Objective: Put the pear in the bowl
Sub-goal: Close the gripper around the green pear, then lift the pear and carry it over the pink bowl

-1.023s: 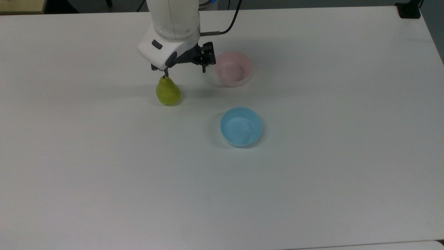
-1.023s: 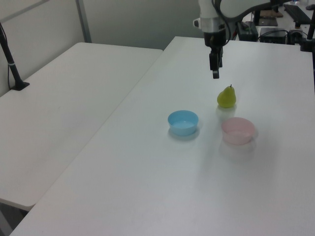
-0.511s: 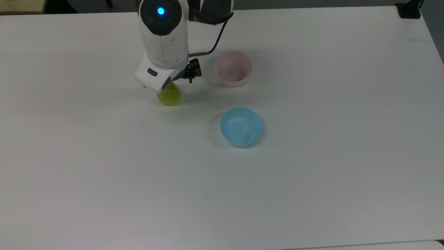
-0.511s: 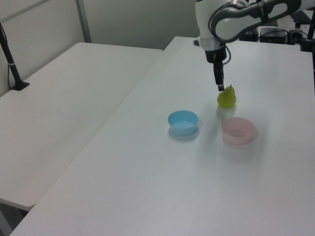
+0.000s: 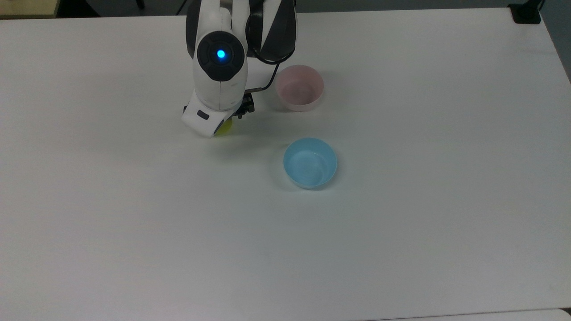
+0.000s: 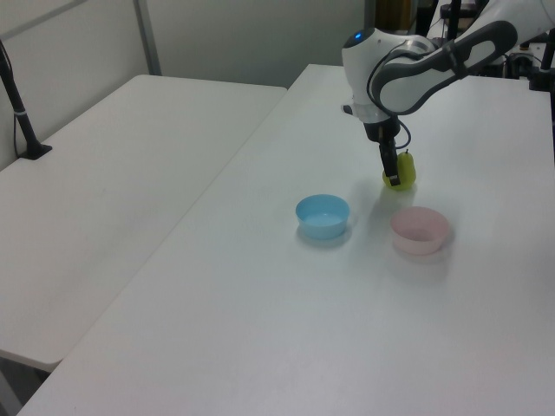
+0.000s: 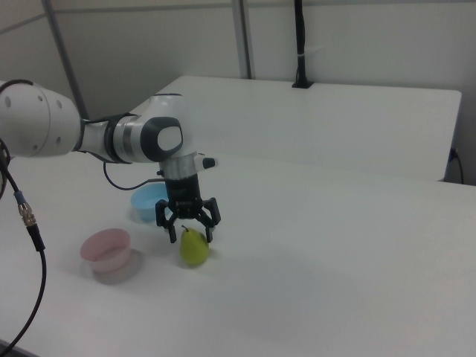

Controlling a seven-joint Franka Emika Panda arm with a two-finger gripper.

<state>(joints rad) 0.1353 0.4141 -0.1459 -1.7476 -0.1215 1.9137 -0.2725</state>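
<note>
The gripper (image 7: 190, 232) hung over the pear (image 7: 194, 248) with its fingers spread wide, one to each side of the fruit's upper part in the right view, and held nothing. The pear stood upright on the table (image 5: 401, 245), its stem pointing up between the fingers; in the top view the arm's wrist covered all but a sliver of it (image 5: 225, 127). The pink bowl (image 5: 299, 88) sat empty near the pear, to the top view's right, with the blue bowl (image 5: 310, 162) apart from both. The grasp was judged not yet made. Because the pear tapers toward the stem, fingers closing on the narrow neck could slide upward and lose it, or tip it over. A finger landing off-centre could push the fruit aside. A loose grip might also drop it short of the pink bowl, or carry it to the blue one.
</note>
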